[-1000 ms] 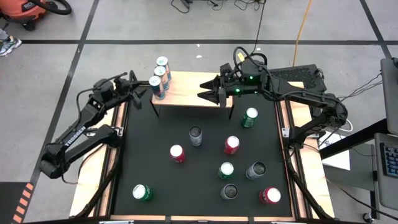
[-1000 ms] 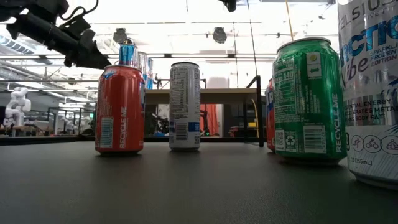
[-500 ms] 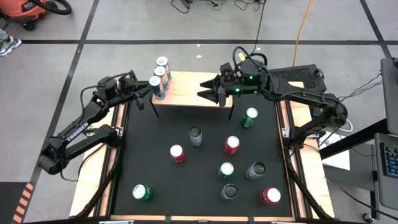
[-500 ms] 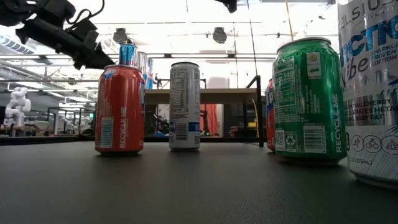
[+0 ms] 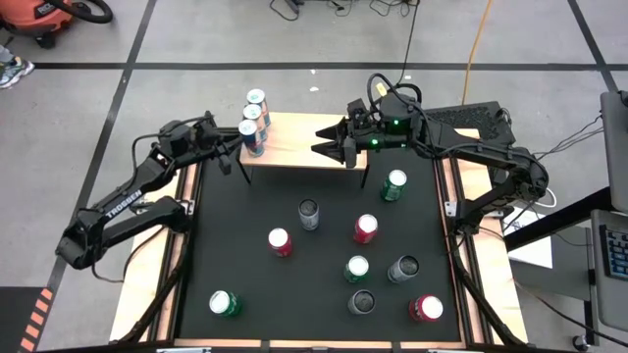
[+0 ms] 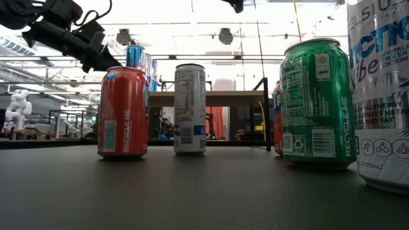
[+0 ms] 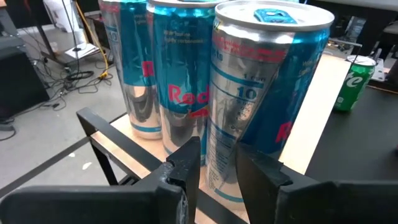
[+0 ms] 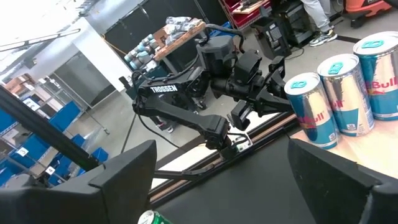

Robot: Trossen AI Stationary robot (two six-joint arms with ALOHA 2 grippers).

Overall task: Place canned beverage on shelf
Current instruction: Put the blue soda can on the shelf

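Shelf: the small wooden shelf (image 5: 294, 139) is standing at the twelve o'clock edge of the black table (image 5: 245, 265), on thin black legs.

Cans on the shelf: three blue-and-silver cans (image 5: 252, 123) are standing upright in a tight row along the shelf's nine o'clock end, each touching or just beside its neighbour. Nothing is gripping them.

Left gripper: the left gripper (image 5: 228, 152) is hovering just off the shelf's nine o'clock end, pointing toward three o'clock at the nearest can of the row. In the left wrist view its fingers (image 7: 186, 163) are showing only a narrow gap between them and are holding nothing; the nearest blue can (image 7: 261, 87) is standing just beyond the tips.

Right gripper: the right gripper (image 5: 324, 147) is hanging over the shelf's three o'clock half, pointing toward nine o'clock, with its fingers (image 8: 118, 171) spread wide and nothing between them.

Cans on the table: a green can (image 5: 393, 184) is sitting near the shelf's three o'clock leg; a grey can (image 5: 308, 214), two red cans (image 5: 365, 227) and several more are standing scattered toward six o'clock, well apart from the shelf.

Low view: a red can (image 6: 123, 112), a white can (image 6: 190, 108) and a green one (image 6: 317, 102) are standing upright in front of the shelf.
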